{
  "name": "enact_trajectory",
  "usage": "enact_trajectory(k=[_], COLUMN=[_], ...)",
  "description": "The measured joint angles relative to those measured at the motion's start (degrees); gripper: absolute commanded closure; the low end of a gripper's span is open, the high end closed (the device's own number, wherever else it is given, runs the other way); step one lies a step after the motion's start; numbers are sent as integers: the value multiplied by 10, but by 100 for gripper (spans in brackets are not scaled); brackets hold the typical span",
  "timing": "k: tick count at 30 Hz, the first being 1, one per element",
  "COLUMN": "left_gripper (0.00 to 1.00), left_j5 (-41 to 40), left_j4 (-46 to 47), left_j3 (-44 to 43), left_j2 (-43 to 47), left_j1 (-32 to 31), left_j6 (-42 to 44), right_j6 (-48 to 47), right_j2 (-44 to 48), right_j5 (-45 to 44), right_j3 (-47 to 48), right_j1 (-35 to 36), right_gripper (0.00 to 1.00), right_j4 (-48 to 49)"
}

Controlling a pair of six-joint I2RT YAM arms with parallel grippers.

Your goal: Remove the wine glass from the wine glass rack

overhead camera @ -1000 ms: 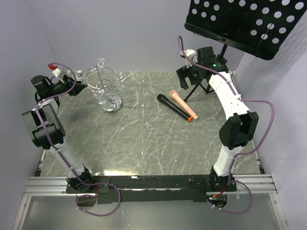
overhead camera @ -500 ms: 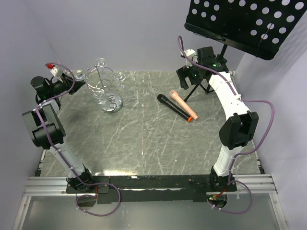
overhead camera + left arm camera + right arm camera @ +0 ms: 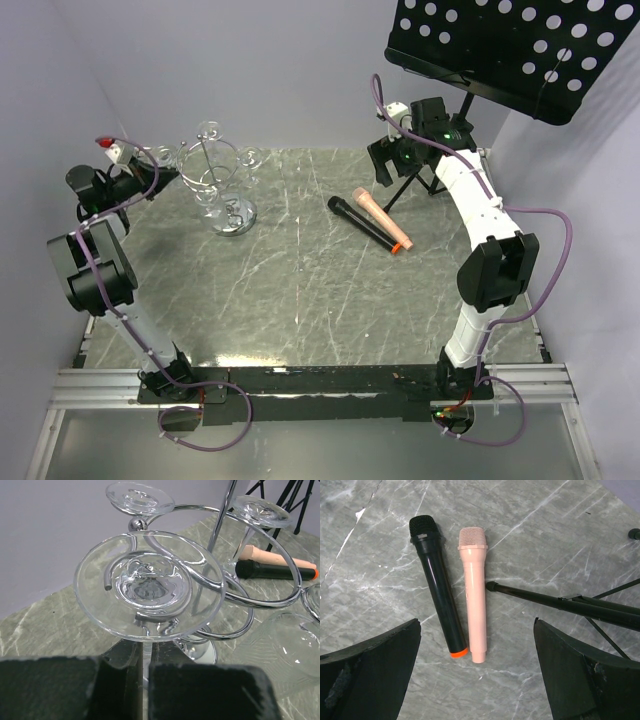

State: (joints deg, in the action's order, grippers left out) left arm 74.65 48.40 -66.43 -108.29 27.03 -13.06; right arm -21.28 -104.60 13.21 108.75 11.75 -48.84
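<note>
Left pincer (image 3: 145, 680) is clenching the stem of the glass (image 3: 150, 582), which is hanging foot-up in the rack (image 3: 260, 597) mid-frame in the wrist view, so this looks like the grasp step. Right pincer (image 3: 477, 647) is idling, released. The next move, I reckon, is sliding the stem out through the loop's open end, clear of the neighbouring glasses.

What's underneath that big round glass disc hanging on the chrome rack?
The rack's curled wire arm supports it, and the wine glass stem drops down between the left gripper's closed fingers. Those black fingers hide the bowl below.
</note>
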Motion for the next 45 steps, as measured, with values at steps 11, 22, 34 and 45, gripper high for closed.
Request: enact_trajectory(k=[11,22,34,45], left_gripper=[99,99,99,99], left_j5=[-34,-66,-86,-121], left_j4=[40,14,-34,-209], left_j3=[27,27,27,36], left_j2=[23,29,42,138], left_j1=[7,29,39,56], left_j6=[-21,14,45,161], right_j6=[4,9,9,35], right_j2=[0,0,4,23], right_j5=[4,3,4,19], right_j3=[-14,-43,-43,-64], right_j1=[0,0,0,0], right_gripper=[0,0,0,0], right_j4=[16,23,30,68])
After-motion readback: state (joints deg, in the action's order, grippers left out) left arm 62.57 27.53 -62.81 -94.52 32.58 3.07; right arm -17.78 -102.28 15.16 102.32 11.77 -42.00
